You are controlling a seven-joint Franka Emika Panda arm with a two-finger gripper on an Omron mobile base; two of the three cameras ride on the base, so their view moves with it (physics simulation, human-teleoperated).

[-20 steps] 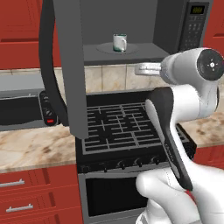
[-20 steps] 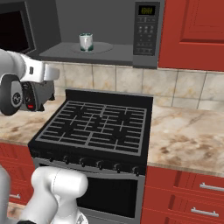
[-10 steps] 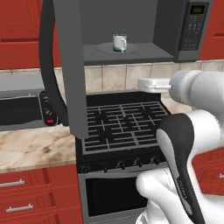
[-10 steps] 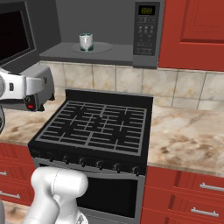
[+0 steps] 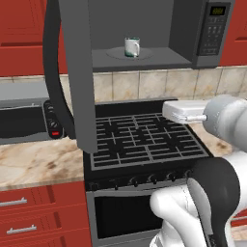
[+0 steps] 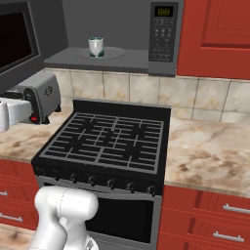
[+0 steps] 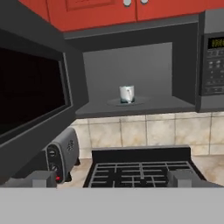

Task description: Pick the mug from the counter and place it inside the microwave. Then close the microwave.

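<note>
A simulated kitchen, described from left to right as seen from the camera on the robot's hand. At nine o'clock the microwave door, black glass in a dark grey frame, stands swung wide open toward the viewer. Below it, at about eight o'clock, a small grey toaster oven sits on the counter. Straight ahead, at twelve o'clock, the microwave cavity is open, and the mug, white with a dark teal lower part, stands upright on the round plate in the middle of its floor. So the mug is already inside; it is not on the counter. At three o'clock is the keypad panel with its green display. Below, a black grated stove fills the lower middle.

The gripper is well apart from everything, its two light grey tips spread wide and holding nothing. It sits lower than the cavity, out in front of the stove.

What matters next: the open door lies to the gripper's left, at nine to ten o'clock, with its long edge upright. Shutting it looks like a push from that side toward three o'clock.
</note>
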